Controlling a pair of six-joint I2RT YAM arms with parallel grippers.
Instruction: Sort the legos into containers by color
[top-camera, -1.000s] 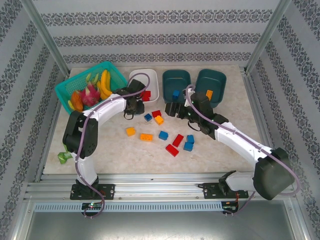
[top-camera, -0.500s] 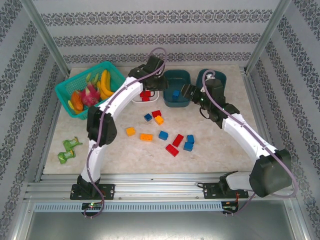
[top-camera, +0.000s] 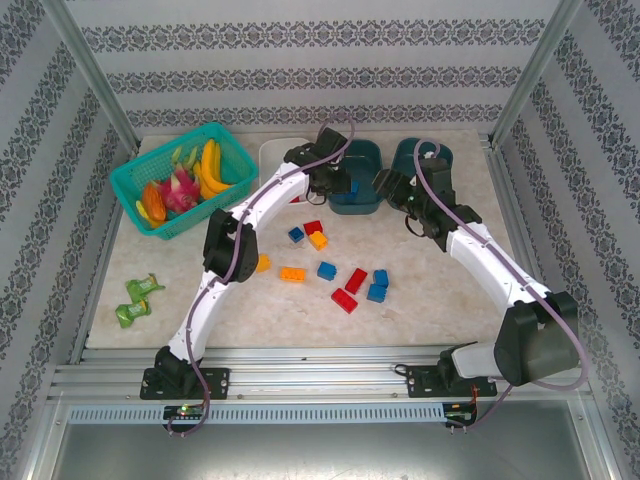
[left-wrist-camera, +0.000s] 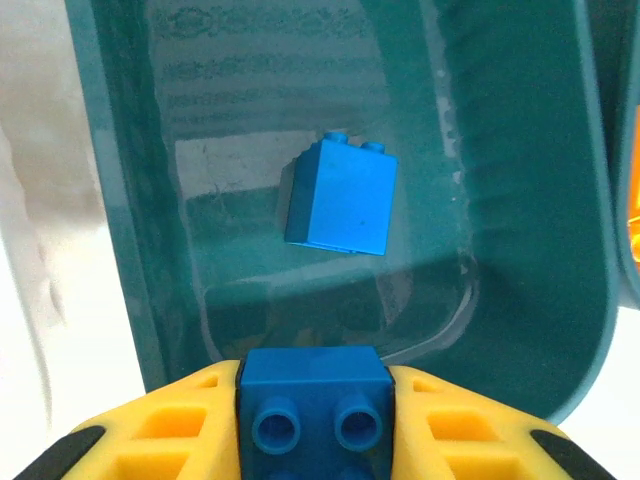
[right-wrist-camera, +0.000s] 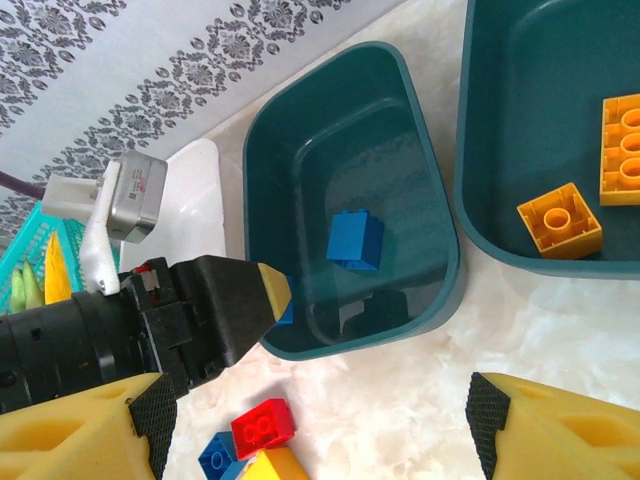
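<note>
My left gripper (top-camera: 337, 184) hangs over the middle dark teal tub (top-camera: 362, 155), shut on a blue lego (left-wrist-camera: 315, 405). The yellow fingers (left-wrist-camera: 165, 425) press both of its sides. Below it a second blue lego (left-wrist-camera: 340, 195) lies on the tub floor (left-wrist-camera: 520, 250). My right gripper (right-wrist-camera: 315, 440) stands open above the table just in front of that tub (right-wrist-camera: 430, 200), with nothing between its fingers. The right teal tub (right-wrist-camera: 500, 120) holds orange legos (right-wrist-camera: 560, 220). The white tub (top-camera: 272, 155) is partly hidden by the left arm. Several red, blue and orange legos (top-camera: 326, 270) lie loose on the table.
A turquoise mesh basket (top-camera: 130, 180) of toy fruit stands at the back left. Green crumpled wrappers (top-camera: 140, 290) lie near the left edge. A red lego (right-wrist-camera: 262, 425) and a blue one (right-wrist-camera: 215, 455) sit to the left of the right gripper. Metal frame posts rise at the rear corners.
The left arm swung from beside the white tub, past its far side, to over the middle teal tub. The right gripper rose from the table and drew back to the right.
</note>
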